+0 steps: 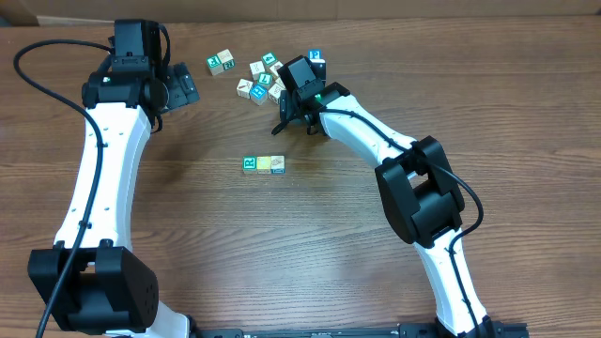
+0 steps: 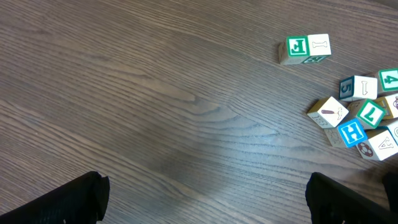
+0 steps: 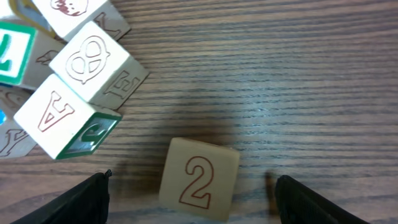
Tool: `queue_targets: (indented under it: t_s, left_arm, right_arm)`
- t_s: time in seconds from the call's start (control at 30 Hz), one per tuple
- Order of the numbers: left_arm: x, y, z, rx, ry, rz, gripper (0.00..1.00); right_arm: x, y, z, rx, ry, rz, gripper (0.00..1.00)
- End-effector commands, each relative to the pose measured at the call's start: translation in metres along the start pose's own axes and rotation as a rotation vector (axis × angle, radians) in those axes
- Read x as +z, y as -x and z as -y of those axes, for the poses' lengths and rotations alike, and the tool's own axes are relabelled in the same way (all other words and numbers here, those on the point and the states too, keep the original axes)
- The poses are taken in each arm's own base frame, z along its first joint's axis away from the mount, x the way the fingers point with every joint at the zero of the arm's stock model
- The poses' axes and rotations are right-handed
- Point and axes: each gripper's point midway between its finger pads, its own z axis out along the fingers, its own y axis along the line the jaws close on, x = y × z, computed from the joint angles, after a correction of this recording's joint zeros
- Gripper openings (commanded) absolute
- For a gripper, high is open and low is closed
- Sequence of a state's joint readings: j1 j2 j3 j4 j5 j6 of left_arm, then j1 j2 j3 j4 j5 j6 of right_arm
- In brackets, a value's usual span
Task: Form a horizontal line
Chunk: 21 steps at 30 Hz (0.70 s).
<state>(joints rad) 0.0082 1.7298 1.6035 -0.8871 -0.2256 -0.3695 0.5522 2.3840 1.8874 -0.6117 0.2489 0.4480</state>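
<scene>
From overhead, the row of cubes (image 1: 264, 164) lies flat on the counter (image 1: 188, 235), near its middle. I count three cubes side by side and touching: a white one with a teal letter at the left end, a pale one in the middle, and one with a blue mark at the right end. My right tool (image 1: 298, 122) hangs above and to the right of that row, apart from it, at the lower edge of the pile of cubes (image 1: 266, 80). My left tool (image 1: 180, 89) is up at the left, well apart from the row, with a pair of cubes (image 1: 222, 63) off to its right.

In the left wrist view, my left tool (image 2: 205, 208) is released. Its two dark fingers (image 2: 68, 202) stand wide at the bottom corners with only bare counter (image 2: 155, 112) between them. The pair of cubes (image 2: 305, 48) and the pile of cubes (image 2: 360, 121) sit far to the right, and the row is out of this view.

In the right wrist view, my right tool (image 3: 193, 208) is spread and grips nothing. A pale cube marked 2 (image 3: 199, 180) rests on the counter (image 3: 280, 74) between its fingers (image 3: 81, 199), with a clear gap on each side. The pile of cubes (image 3: 74, 81) crowds the upper left, close to the left finger. The row does not show here.
</scene>
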Motion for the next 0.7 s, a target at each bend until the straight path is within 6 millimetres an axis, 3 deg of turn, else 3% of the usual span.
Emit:
queue_targets:
  t_s: [0.0, 0.23, 0.4, 0.67]
  left_arm:
    - [0.000, 0.001, -0.002, 0.005, 0.015, 0.007, 0.99]
    - [0.000, 0.001, -0.002, 0.005, 0.015, 0.007, 0.99]
    - [0.000, 0.001, -0.002, 0.005, 0.015, 0.007, 1.00]
    - [0.000, 0.001, -0.002, 0.005, 0.015, 0.007, 1.00]
  right_arm:
    - [-0.008, 0.014, -0.008, -0.045, 0.030, 0.033, 0.82]
    - [-0.004, 0.014, -0.006, -0.041, 0.027, 0.033, 0.81]
    - [0.003, 0.019, -0.006, -0.030, 0.024, 0.062, 0.70]
    - [0.018, 0.017, -0.001, 0.028, 0.008, 0.070, 0.64]
